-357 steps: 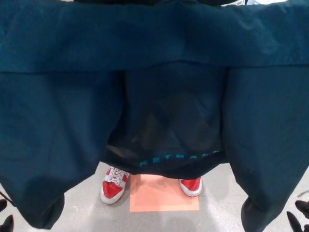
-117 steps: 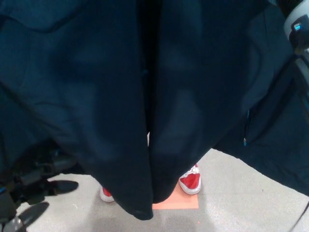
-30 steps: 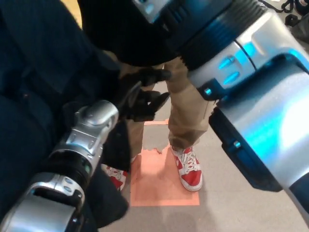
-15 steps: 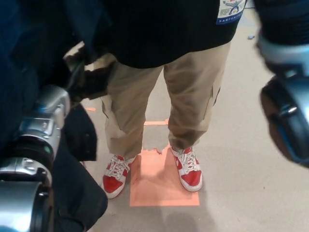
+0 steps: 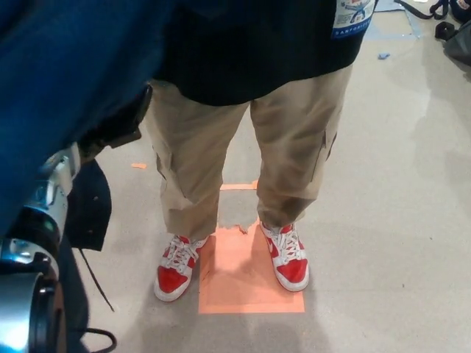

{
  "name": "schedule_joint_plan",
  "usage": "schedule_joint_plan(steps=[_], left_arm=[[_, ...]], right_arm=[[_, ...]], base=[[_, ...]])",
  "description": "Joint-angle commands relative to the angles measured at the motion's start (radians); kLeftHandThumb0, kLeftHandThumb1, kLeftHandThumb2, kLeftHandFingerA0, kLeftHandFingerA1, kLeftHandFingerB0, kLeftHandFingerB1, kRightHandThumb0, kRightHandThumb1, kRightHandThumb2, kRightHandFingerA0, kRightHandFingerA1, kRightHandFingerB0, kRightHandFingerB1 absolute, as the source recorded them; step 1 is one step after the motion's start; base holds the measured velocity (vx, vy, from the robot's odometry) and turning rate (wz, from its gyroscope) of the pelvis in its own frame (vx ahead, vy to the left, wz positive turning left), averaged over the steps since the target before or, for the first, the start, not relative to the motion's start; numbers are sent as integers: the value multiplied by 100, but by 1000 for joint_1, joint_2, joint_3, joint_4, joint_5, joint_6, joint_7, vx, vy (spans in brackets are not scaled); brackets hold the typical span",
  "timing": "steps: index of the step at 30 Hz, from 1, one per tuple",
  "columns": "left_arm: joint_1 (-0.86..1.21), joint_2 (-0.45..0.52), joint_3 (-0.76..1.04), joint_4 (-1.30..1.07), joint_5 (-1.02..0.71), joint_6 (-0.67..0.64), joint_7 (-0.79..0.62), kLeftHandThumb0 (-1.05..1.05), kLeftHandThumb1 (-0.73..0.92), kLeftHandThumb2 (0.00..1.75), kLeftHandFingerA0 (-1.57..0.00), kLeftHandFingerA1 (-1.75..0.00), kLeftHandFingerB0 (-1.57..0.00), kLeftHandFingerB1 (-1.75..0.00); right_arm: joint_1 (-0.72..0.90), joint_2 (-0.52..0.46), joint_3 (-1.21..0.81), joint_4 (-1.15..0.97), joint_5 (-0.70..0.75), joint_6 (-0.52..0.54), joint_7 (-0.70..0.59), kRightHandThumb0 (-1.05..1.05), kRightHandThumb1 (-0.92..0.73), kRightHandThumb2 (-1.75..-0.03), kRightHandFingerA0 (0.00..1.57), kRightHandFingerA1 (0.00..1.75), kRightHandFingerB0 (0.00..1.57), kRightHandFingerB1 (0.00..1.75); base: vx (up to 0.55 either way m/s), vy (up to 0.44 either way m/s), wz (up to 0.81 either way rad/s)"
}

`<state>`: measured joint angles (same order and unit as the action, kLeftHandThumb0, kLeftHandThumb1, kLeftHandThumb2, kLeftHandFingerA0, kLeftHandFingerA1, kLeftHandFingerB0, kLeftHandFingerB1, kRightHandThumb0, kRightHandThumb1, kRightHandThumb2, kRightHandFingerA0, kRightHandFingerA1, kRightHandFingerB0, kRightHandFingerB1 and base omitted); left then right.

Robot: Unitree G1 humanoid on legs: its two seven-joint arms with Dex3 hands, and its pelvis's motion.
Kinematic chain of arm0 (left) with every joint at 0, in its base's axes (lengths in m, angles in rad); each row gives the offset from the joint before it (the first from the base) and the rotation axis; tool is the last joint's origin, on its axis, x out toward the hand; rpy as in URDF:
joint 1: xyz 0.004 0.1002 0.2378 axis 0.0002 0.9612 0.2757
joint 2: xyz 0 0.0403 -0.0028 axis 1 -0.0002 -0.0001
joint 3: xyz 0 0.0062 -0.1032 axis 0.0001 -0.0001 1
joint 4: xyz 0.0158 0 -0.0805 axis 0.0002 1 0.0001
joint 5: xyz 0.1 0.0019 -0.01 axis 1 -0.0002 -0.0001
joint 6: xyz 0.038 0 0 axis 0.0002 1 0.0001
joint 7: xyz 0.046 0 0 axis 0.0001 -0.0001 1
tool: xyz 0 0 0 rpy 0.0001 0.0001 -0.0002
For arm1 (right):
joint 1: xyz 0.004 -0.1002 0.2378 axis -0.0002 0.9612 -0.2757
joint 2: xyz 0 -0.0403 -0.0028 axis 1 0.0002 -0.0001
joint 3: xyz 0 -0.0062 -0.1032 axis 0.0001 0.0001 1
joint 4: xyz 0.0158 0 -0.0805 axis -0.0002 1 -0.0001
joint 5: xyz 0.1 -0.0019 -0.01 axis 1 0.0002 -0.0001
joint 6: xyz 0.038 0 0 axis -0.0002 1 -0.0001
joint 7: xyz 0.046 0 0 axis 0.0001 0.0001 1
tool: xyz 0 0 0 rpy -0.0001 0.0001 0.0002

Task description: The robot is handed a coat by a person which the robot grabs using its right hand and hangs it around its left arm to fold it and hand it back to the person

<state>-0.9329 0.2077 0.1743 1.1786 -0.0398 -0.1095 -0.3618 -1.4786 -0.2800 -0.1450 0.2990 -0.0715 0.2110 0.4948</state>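
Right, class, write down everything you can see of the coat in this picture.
The coat is dark blue, a smooth, soft-looking fabric, blurred because it is close to the camera. It fills the picture's upper left, draped over the robot's left arm, whose silver forearm shows beneath it. A darker fold hangs down beside the arm. No collar, sleeves or fastenings can be told apart. Whether it touches the person behind cannot be told.

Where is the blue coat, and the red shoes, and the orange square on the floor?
coat (image 5: 66,66), head view, on the blue cloth at upper left.
red shoes (image 5: 293,273), head view, on the toe of the one at picture right.
orange square (image 5: 246,285), head view, on its bare middle.
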Motion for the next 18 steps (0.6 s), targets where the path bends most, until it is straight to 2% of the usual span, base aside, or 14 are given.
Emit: schedule_joint_plan(steps=[1, 3, 5, 6, 7, 8, 9, 10, 12, 14, 15, 16, 17, 18], left_arm=[[19, 45, 16, 5, -18, -31, -16, -79, 62, 94, -7, -28, -7, -29], [27, 51, 18, 0, -22, -37, -23, -70, 59, 95, -3, -35, -4, -34], [25, 65, 16, 5, -18, -38, -26, -76, 60, 93, -2, -34, -11, -34], [27, 68, 14, 5, -15, -41, -26, -70, 78, 64, -10, -25, -13, -24], [30, 70, 12, 4, -13, -46, -26, -70, 78, 64, -10, -25, -13, -24], [31, 77, 15, 5, -15, -49, -29, -73, 64, 91, -6, -36, -9, -34], [34, 80, 16, 3, -16, -51, -29, -72, 64, 91, -6, -37, -9, -35], [34, 81, 17, 1, -17, -53, -29, -71, 65, 92, -5, -34, -10, -36], [34, 81, 16, -3, -17, -58, -33, -64, 79, 65, -9, -23, -16, -26], [33, 83, 11, -6, -13, -68, -37, -64, 79, 66, -9, -22, -17, -27], [25, 87, 11, -8, -13, -59, -34, -70, 66, 92, -5, -31, -11, -38], [21, 88, 11, -10, -13, -60, -37, -71, 66, 91, -5, -34, -14, -40], [20, 90, 9, -13, -12, -61, -39, -35, 52, 107, -1, -50, 0, -45], [20, 93, 8, -15, -11, -63, -41, -35, 52, 107, -1, -50, 0, -45]], right_arm=[[128, -81, -65, -66, 77, 39, -4, -27, -91, -74, 140, 91, 118, 113], [282, -129, -132, -7, 104, -37, 3, -40, -85, -65, 136, 68, 119, 83], [392, -134, -168, 21, 121, -66, -10, -41, -82, -65, 138, 73, 122, 82], [430, -132, -177, 9, 133, -61, -4, -36, -84, -65, 137, 78, 119, 89], [472, -128, -186, -11, 150, -52, 8, -36, -84, -65, 137, 78, 119, 89], [559, -117, -180, -52, 126, -26, -17, -36, -86, -66, 138, 76, 121, 87], [630, -104, -181, -67, 132, -19, -15, -32, -70, -107, 124, 99, 112, 97], [670, -95, -177, -64, 136, -38, -9, -33, -87, -66, 133, 84, 120, 85], [747, -81, -160, -77, 129, -80, -7, -33, -86, -65, 132, 90, 120, 84], [826, -72, -138, -102, 120, -95, 3, -32, -88, -66, 129, 94, 117, 89], [926, -73, -95, -110, 70, -81, -10, -30, -72, -108, 118, 98, 111, 103], [967, -63, -90, -77, 67, -100, -15, -30, -86, -69, 129, 77, 110, 104], [992, -56, -86, -51, 62, -114, -30, -26, -88, -66, 129, 76, 108, 103], [1007, -51, -82, -36, 54, -119, -47, -26, -88, -66, 129, 76, 108, 103]], base=[[0, 0, 0], [0, 0, 3], [0, 0, 0], [0, 0, 0], [0, 0, 0], [0, 0, 0], [0, 0, 0], [0, 0, 0], [0, 0, 0], [0, 0, 0], [0, 0, 0], [0, 0, 0], [0, 0, 0], [0, 0, 0]])
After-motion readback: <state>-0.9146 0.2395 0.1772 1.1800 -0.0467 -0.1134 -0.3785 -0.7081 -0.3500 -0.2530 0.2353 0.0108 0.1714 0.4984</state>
